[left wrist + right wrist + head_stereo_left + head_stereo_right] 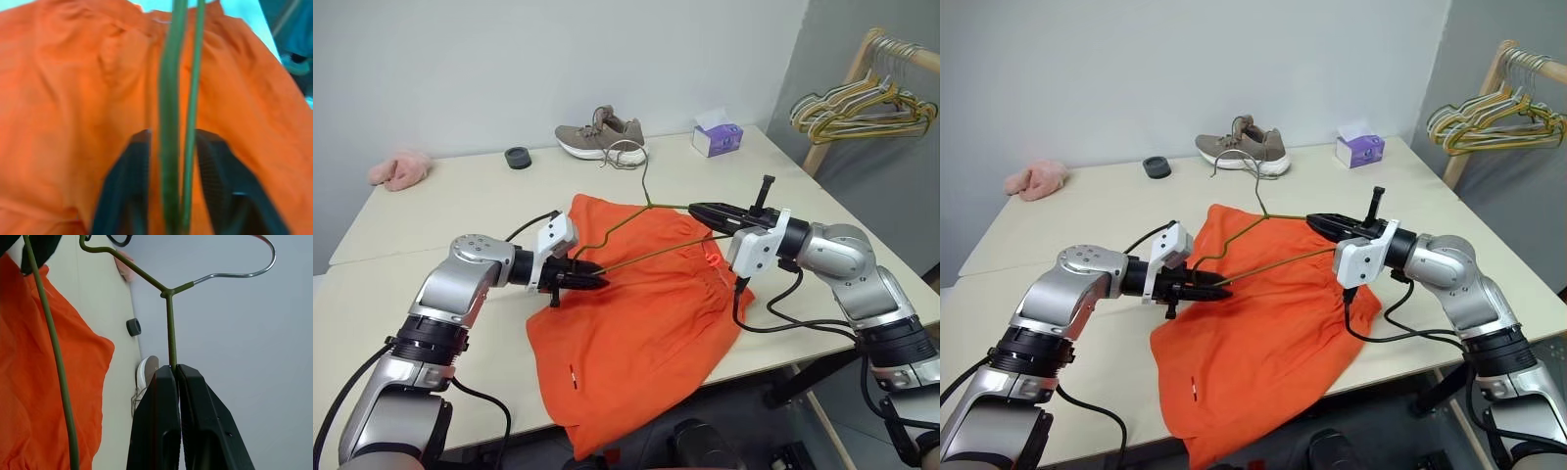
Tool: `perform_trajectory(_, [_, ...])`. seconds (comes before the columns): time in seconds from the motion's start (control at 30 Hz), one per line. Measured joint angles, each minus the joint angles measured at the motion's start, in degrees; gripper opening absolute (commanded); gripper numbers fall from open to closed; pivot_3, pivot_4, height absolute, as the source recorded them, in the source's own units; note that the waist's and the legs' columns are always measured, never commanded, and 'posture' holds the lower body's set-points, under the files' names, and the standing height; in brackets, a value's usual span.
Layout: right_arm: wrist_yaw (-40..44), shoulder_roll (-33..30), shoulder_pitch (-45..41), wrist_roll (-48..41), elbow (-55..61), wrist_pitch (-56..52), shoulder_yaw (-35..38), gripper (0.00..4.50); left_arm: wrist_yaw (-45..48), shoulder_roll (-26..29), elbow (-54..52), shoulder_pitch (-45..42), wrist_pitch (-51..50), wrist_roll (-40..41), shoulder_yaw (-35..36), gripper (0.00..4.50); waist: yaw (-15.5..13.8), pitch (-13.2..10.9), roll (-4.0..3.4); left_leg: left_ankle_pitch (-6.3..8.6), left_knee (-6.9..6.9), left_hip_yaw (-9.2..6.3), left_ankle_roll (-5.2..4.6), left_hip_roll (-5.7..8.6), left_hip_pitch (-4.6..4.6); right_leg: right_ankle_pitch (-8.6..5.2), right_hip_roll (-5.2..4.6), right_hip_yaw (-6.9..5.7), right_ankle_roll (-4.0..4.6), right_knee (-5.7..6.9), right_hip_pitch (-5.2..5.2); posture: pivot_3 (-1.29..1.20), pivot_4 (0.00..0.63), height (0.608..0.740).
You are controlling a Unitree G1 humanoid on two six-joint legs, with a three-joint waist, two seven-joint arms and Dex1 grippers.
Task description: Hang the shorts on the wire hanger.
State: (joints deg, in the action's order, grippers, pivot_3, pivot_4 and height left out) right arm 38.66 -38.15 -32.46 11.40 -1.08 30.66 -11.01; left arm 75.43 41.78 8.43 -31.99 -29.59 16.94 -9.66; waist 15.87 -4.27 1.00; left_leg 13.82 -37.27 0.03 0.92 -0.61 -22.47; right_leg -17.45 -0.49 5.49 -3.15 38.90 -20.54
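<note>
Now: wire hanger (636, 235) clenched by right hand (697, 209) | left hand (597, 281) closing around its corner; shorts (636, 333) should be threaded slowly.

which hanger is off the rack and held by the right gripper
The single olive-gold wire hanger over the orange shorts; the yellow, green and white hangers hang bunched on the wooden rack.

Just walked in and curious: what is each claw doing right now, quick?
Left claw: closing around the end of the wire hanger, above the shorts.
Right claw: shut on the wire hanger's other side.
</note>
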Motion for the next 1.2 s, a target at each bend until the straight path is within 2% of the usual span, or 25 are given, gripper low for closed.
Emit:
perform_trajectory(0.03, [0.2,0.0,0.0,-0.3,0.0,0.0,0.0,0.00,0.1,0.0,-0.1,0.1,0.0,0.0,0.0,0.03,0.0,0.0,0.00,0.00,-0.01,0.00,0.00,0.00,0.00,0.00,0.00,-0.01,0.00,0.01,0.00,-0.25,0.037,0.740])
perform_trajectory(0.13, [1.4,0.0,0.2,-1.2,0.2,0.0,-0.1,0.00,0.2,0.0,-0.3,0.6,-0.1,-0.1,0.0,0.03,0.0,0.0,0.00,0.00,-0.05,-0.01,0.00,0.00,-0.01,0.00,0.00,-0.01,0.00,0.01,0.02,-0.25,0.037,0.740])
perform_trajectory(0.23, [2.9,-0.1,0.9,-2.7,1.3,-0.8,-0.2,0.70,0.1,0.1,-1.3,1.2,-0.3,-0.2,0.0,0.00,-0.1,0.0,0.00,0.00,-0.06,-0.02,0.00,-0.01,-0.02,0.00,0.00,-0.01,0.00,0.01,0.02,-0.25,0.039,0.740])
perform_trajectory(0.33, [5.1,-0.1,2.6,-6.1,4.1,-4.8,-0.3,1.72,0.0,0.1,-2.6,2.1,-0.3,-0.2,0.0,0.00,-0.1,0.0,0.00,0.00,-0.05,-0.03,0.00,-0.02,-0.03,0.00,0.00,-0.01,0.00,0.01,0.02,-0.25,0.041,0.740])
perform_trajectory(0.43, [7.6,-1.4,4.4,-10.5,9.4,-14.1,0.5,2.70,-0.7,0.2,-4.0,3.3,0.0,-0.4,0.0,0.00,-0.2,0.0,0.01,0.00,-0.08,-0.05,0.00,-0.02,-0.03,0.00,0.00,-0.03,0.00,0.02,0.02,-0.26,0.042,0.740])
perform_trajectory(0.6, [12.2,-8.2,8.0,-19.5,18.0,-37.8,4.7,4.48,-2.8,0.5,-4.6,4.0,2.4,-2.1,0.0,0.00,-0.9,0.0,0.02,0.01,-0.24,-0.06,-0.01,-0.01,-0.08,0.00,-0.02,-0.05,0.00,0.04,0.04,-0.27,0.045,0.740])
perform_trajectory(0.77, [15.8,-13.9,9.2,-23.9,23.8,-54.4,5.1,4.48,-3.5,0.7,-6.1,4.0,6.3,-4.7,-0.9,0.00,-1.1,0.0,0.02,0.01,-0.29,0.00,-0.01,-0.02,-0.07,-0.15,-0.02,0.01,-0.24,0.03,0.03,-0.27,0.046,0.740])
perform_trajectory(0.87, [16.7,-14.9,8.5,-23.7,24.4,-58.0,3.7,4.48,-3.4,0.9,-6.3,4.0,8.7,-6.4,-2.2,0.00,-0.9,0.0,0.03,0.01,-0.31,0.03,-0.02,-0.03,-0.07,-0.17,-0.01,0.04,-0.26,0.02,0.02,-0.28,0.045,0.740])
perform_trajectory(1.03, [17.4,-13.3,1.5,-18.1,22.7,-62.0,-5.0,4.48,-4.0,1.5,-6.3,4.3,12.6,-9.7,-3.5,0.00,-0.1,-0.1,0.00,0.01,-0.35,0.04,-0.02,-0.03,-0.10,-0.17,-0.01,0.06,-0.26,0.02,-0.02,-0.26,0.043,0.740])
perform_trajectory(1.13, [18.7,-11.8,0.2,-16.7,22.2,-64.7,-9.2,3.97,-4.8,1.6,-6.3,4.3,13.2,-10.7,-3.6,0.00,-0.1,-0.1,0.01,0.01,-0.39,-0.02,-0.02,-0.04,-0.28,-0.17,-0.01,0.03,-0.26,0.03,-0.15,-0.26,0.043,0.740])
perform_trajectory(1.2, [18.8,-10.1,-0.1,-16.4,21.4,-66.3,-11.4,3.29,-5.1,1.6,-6.3,4.4,13.8,-11.1,-3.6,0.00,-0.2,-0.1,0.01,0.01,-0.45,-0.02,-0.02,-0.02,-0.49,-0.16,-0.01,0.03,-0.26,0.07,-0.36,-0.26,0.043,0.740])
